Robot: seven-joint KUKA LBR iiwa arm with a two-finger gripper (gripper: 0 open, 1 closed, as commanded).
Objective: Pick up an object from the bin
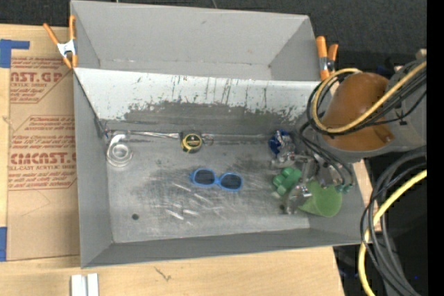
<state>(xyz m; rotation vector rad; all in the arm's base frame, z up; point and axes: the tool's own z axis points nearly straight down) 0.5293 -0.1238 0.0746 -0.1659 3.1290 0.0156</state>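
**Camera view – pincer low at the bin's right end, among green pieces**

Camera view has the arm reaching in from the right, its orange cover (354, 111) above the rim of the grey bin (208, 45). Beneath that cover the pincer (300, 185) sits low over the bin floor, close to the right wall. How far open it is I cannot tell – its metal parts and the things under it run together, and nothing can be made out as clearly gripped.

Two green things lie right at the pincer. A small, blocky green piece (283, 181) is just to its left, touching or nearly touching the metal. A larger, rounded green piece (325, 202) is just to its right and a little nearer the front wall, partly under the wrist. These are the things it is over.

Just behind the pincer, toward the back wall, lies a small blue thing (279, 142). Left of the pincer, apart from it, a pair of blue lenses (216, 179) lies flat on the floor. Farther left and back is a small yellow-and-black round thing (191, 142). Well apart, at the far left end, stands a clear ring (119, 152).
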